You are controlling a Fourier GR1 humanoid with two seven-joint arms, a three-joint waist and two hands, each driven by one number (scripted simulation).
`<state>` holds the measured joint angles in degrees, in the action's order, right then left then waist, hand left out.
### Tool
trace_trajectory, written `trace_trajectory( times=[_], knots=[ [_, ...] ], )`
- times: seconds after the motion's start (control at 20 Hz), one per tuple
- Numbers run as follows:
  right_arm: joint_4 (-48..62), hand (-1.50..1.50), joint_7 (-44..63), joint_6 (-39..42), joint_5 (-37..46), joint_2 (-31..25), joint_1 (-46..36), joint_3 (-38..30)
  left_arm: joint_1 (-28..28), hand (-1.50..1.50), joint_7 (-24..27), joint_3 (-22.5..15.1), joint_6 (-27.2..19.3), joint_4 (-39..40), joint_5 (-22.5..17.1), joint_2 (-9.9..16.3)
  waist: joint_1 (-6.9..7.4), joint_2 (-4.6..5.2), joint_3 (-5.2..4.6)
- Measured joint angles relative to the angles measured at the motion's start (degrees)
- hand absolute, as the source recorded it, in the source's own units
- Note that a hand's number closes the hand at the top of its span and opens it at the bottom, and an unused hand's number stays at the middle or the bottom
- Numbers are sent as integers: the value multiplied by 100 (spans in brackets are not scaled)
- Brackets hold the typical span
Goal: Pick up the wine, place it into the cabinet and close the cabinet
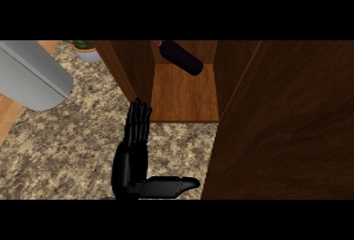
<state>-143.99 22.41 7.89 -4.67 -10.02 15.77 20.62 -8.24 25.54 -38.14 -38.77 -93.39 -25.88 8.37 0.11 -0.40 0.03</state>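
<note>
While the dark wine bottle (181, 57) lies tilted on the shelf inside the brown wooden cabinet (185, 96), the black left hand (133, 154) stands with fingers straight, fingertips at the cabinet's left side wall (128, 70); the door at the right hangs open.

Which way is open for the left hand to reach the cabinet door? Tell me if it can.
Probably yes. The left hand is held open above the counter, fingers pointing at the cabinet front, with nothing between it and the open door at its right. The wine already lies inside.
</note>
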Motion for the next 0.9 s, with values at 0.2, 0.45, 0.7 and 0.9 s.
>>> trace_trajectory(
  times=[0.2,0.45,0.7,0.9],
  knots=[
    [12,150,94,449,-3,-343,116,512,475,-150,23,-47,-14,-466,62,300,1,-8,-2],
    [15,150,251,708,-22,-475,79,1050,1124,-150,125,36,174,-1065,11,802,35,-3,-9],
    [21,150,531,644,11,-419,-130,1391,1594,-150,142,281,404,-1569,-116,1303,38,-11,-18],
    [102,150,826,485,123,-203,-467,1645,2104,-150,312,517,651,-1963,-254,1676,85,-18,-24]
  ],
)
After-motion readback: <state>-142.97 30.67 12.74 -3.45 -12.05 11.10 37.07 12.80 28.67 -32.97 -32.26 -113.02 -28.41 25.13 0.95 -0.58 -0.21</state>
